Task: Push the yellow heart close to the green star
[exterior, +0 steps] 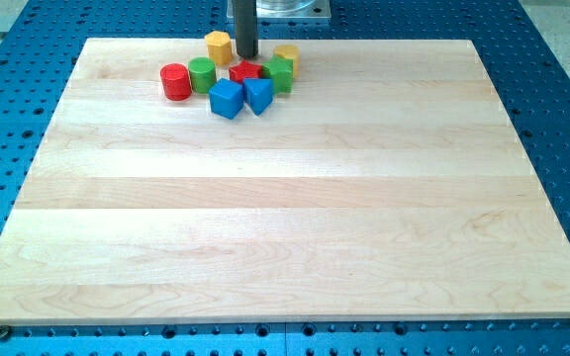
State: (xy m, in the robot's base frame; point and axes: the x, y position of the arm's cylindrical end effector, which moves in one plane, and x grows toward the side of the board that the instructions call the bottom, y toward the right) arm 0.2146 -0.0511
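Crowding is the hazard: my tip, bare and holding nothing, sits at the far edge between the yellow hexagon and yellow heart. The heart already touches the green star; a push might scatter the red block.

This is a robotics lab bench. A pale wooden board of glued planks lies on a blue metal table drilled with a regular grid of mounting holes, and a grey metal mounting plate sits at the view's top edge.
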